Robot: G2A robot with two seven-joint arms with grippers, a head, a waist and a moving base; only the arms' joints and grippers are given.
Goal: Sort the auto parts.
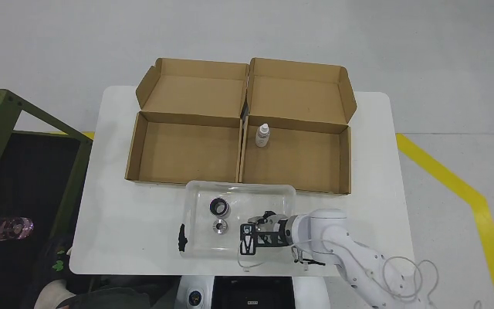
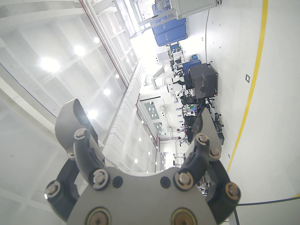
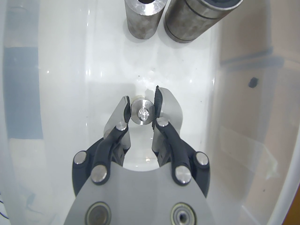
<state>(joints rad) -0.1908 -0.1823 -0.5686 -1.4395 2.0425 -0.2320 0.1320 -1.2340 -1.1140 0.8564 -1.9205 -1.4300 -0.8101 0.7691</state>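
My right gripper [image 3: 142, 101] is down inside the clear plastic bin [image 3: 70, 47], shut on a small round metal part [image 3: 142, 114] that stands on the bin floor. Beyond it stand a hollow metal sleeve [image 3: 144, 12] and a larger dark linear bearing [image 3: 199, 12], side by side. From above, the right gripper [image 1: 252, 235] is in the bin [image 1: 193, 193] at the table's front, with the bearing [image 1: 219, 206] and sleeve [image 1: 221, 226] to its left. My left gripper [image 2: 138, 106] is open, holds nothing and points up at a ceiling.
Two open cardboard boxes [image 1: 185, 151] [image 1: 309, 158] sit side by side behind the bin; the right one holds a small white bottle [image 1: 263, 136]. A small black object [image 1: 182, 237] sits at the bin's left outer edge. Bare table lies on both sides of the bin.
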